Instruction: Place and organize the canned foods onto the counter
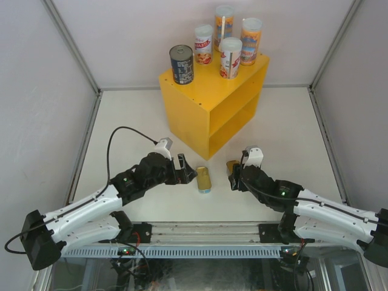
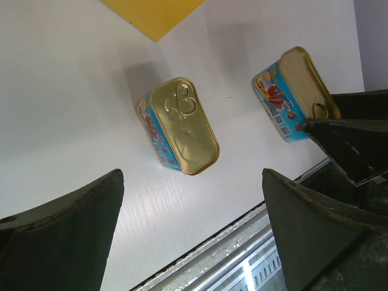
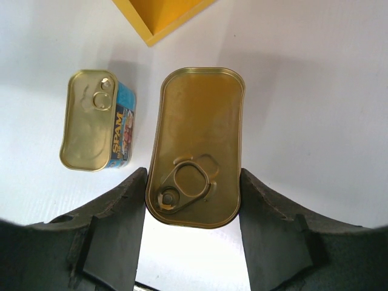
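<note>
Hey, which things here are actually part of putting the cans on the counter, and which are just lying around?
Part of the job: yellow counter; four tall cans; dark round tin; loose flat tin; held flat tin.
Just lying about: black cable; white table.

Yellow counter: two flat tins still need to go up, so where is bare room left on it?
The top of the counter is bare toward its near corner, between the dark round tin and the front tall can. Both compartments around the inner shelf look empty. The back of the top is crowded with tall cans.
</note>
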Controlling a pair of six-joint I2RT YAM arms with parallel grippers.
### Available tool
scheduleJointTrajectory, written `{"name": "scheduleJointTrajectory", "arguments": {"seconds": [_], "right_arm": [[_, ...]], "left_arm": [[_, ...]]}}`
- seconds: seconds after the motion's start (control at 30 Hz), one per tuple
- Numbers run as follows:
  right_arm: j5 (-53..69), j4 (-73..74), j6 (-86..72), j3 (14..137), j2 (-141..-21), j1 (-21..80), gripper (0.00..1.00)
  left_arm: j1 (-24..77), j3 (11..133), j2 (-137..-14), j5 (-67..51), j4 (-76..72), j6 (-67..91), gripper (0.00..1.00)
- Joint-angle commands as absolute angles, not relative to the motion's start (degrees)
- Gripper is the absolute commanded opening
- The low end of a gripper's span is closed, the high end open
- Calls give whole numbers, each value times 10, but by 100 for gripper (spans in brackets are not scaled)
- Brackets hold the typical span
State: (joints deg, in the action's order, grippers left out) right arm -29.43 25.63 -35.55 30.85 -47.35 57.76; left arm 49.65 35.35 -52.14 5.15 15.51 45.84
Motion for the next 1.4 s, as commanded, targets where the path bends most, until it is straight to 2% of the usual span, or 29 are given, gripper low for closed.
{"name": "scheduleJointTrajectory", "arguments": {"seconds": [0.0,0.43,1.37], "right_arm": [[-307,238,-338,346,-450,576,34],[-315,274,-320,396,-410,585,31],[-313,324,-182,665,-457,598,29]], "left_arm": [[495,368,-524,43,140,446,98],[482,361,-528,34,134,443,98],[441,365,-553,-5,113,427,98]]}}
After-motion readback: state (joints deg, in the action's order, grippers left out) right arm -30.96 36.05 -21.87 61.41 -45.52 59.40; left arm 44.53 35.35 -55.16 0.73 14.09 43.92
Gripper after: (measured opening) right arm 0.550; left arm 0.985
